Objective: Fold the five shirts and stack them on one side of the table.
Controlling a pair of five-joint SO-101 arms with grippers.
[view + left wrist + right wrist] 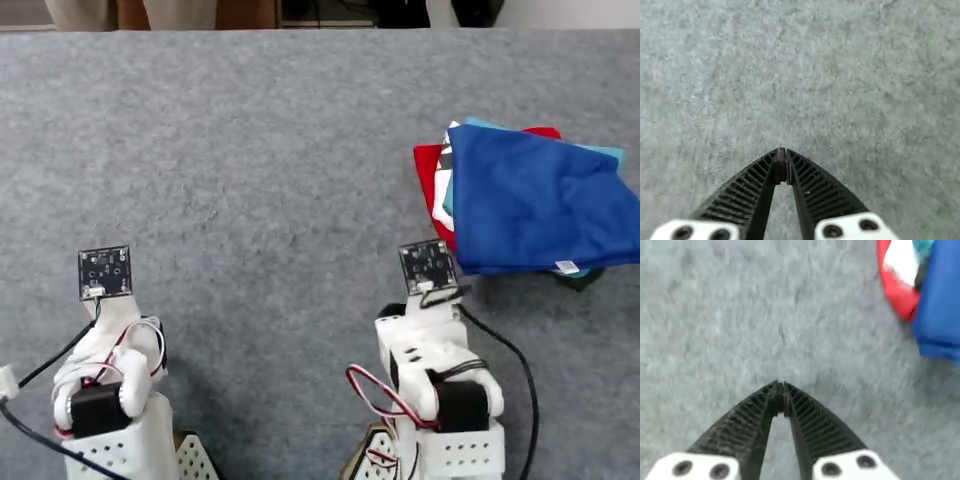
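The shirts [530, 200] lie stacked at the right edge of the grey worktop [250, 150]. A blue shirt [540, 195] is on top and a red shirt [428, 170] shows beneath it. The left tool [781, 165] is clenched and empty over bare worktop at the near left. The right tool [780, 400] is also clenched and empty, near the stack but apart from it.
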